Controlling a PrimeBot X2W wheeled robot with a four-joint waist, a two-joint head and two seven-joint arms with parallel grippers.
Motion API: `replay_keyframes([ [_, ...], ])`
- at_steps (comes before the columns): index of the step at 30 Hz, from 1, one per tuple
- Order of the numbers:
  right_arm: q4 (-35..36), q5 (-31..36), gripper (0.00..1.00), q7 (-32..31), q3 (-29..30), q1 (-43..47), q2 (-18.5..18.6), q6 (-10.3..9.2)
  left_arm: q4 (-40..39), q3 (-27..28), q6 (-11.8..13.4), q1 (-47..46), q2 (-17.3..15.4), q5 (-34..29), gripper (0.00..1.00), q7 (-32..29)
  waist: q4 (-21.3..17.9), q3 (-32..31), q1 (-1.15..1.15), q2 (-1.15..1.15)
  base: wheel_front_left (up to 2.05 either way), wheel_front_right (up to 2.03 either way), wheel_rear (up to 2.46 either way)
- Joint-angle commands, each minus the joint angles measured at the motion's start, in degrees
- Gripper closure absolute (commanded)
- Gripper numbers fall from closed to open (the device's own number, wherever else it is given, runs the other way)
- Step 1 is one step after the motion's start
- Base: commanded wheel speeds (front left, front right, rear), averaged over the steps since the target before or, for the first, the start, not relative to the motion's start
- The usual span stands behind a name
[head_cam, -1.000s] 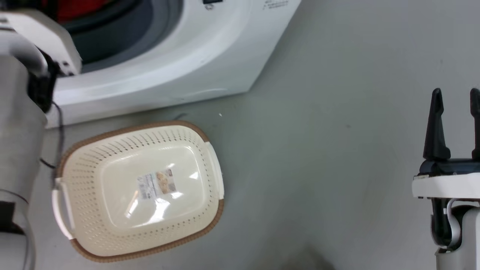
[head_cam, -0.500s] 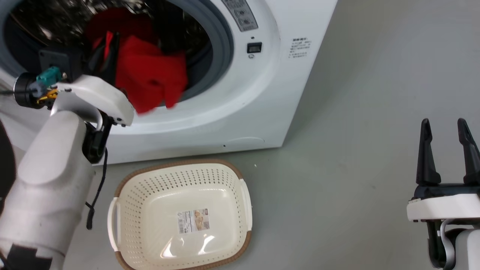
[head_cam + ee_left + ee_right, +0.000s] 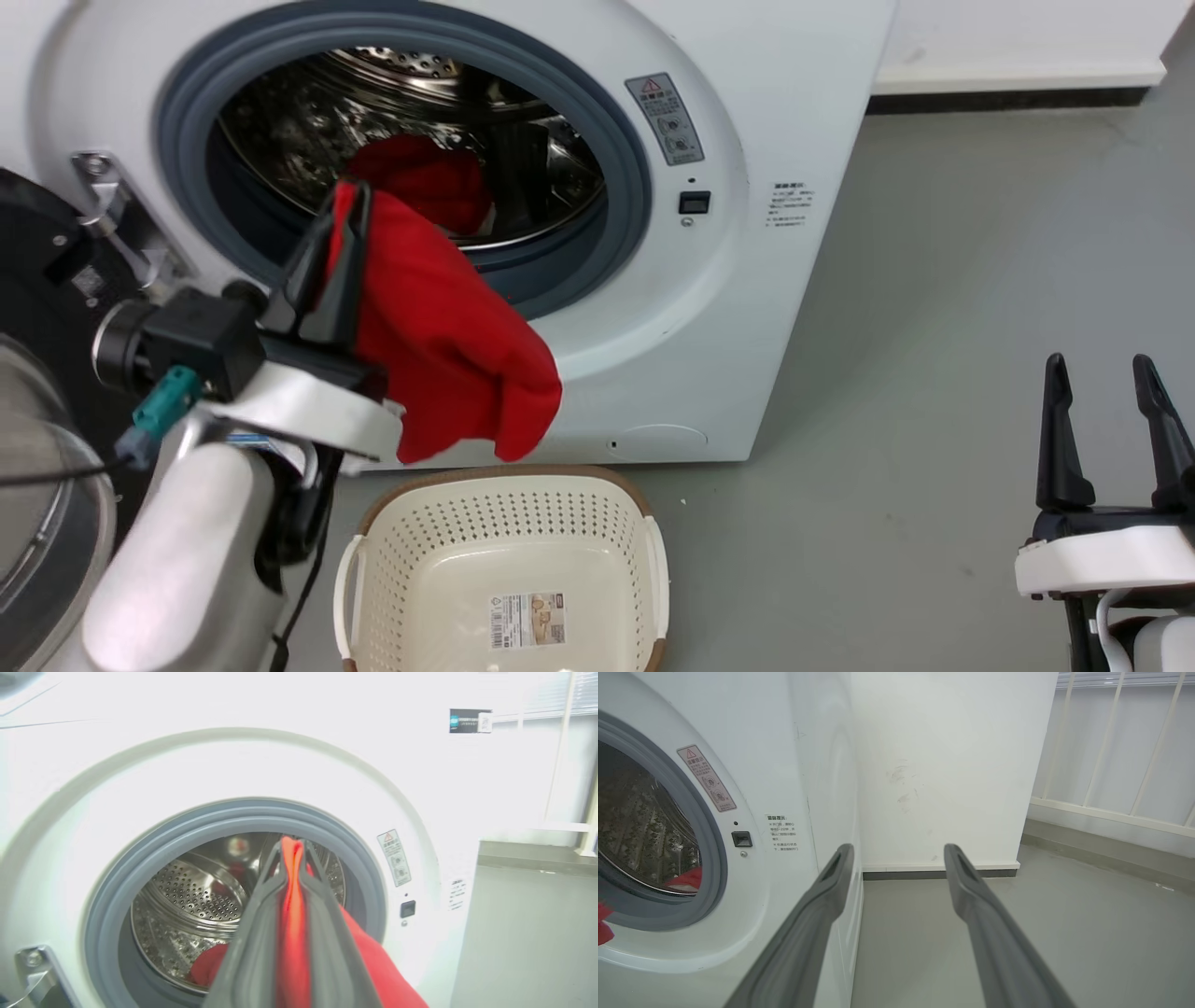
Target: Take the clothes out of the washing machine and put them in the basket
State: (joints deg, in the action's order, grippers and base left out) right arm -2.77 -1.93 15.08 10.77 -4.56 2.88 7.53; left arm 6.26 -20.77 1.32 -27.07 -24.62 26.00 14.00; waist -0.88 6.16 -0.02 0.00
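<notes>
The washing machine stands with its drum open. My left gripper is shut on a plain red garment, which hangs from the fingertips in front of the grey seal, outside the drum and just above the back rim of the basket. In the left wrist view the gripper pinches the red garment. Another of the red clothes lies in the drum. The cream basket sits empty on the floor before the machine. My right gripper is open and empty at the lower right, also open in its wrist view.
The machine's black-rimmed glass door is swung open at the left, close to my left forearm. Grey floor stretches to the right of the machine, up to a white wall with a dark skirting.
The head camera has tilted up, so the picture shifted down. My left gripper has drawn the red garment out of the drum, over the seal, toward the basket. The right gripper stays open.
</notes>
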Motion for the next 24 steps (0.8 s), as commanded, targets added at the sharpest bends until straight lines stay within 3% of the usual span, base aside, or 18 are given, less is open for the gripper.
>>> replay_keyframes([
  [1,-0.13,-0.16,0.00,0.14,0.14,0.39,0.00,-0.08,-1.12,-0.21,0.38,1.18,-0.05,0.18,1.00,-0.16,0.79,-0.74,0.02,0.00,0.00,0.00,0.00],
  [6,-0.09,-0.89,0.00,0.14,-0.18,0.26,-0.02,-0.08,-6.19,-1.32,2.29,7.45,-0.81,0.22,1.00,-2.17,1.54,-0.11,0.02,0.00,0.00,0.00,0.00],
  [10,-0.10,-0.66,0.00,0.14,-0.82,0.54,-0.03,-0.08,-4.39,-2.40,2.12,11.59,-0.58,1.58,1.00,-3.18,1.66,1.02,0.02,0.00,0.00,0.00,0.00],
  [15,0.62,-0.11,0.00,0.14,-0.71,-0.76,-0.02,-0.07,2.93,-4.51,0.90,13.59,1.07,2.24,1.00,-2.68,1.23,4.09,0.02,0.00,0.00,0.00,0.00],
  [24,2.89,1.00,0.00,0.14,-1.59,-4.54,-0.04,-0.08,21.62,-6.98,-2.40,7.49,4.58,0.36,1.00,0.29,-2.06,13.67,0.02,0.00,0.00,0.00,0.00],
])
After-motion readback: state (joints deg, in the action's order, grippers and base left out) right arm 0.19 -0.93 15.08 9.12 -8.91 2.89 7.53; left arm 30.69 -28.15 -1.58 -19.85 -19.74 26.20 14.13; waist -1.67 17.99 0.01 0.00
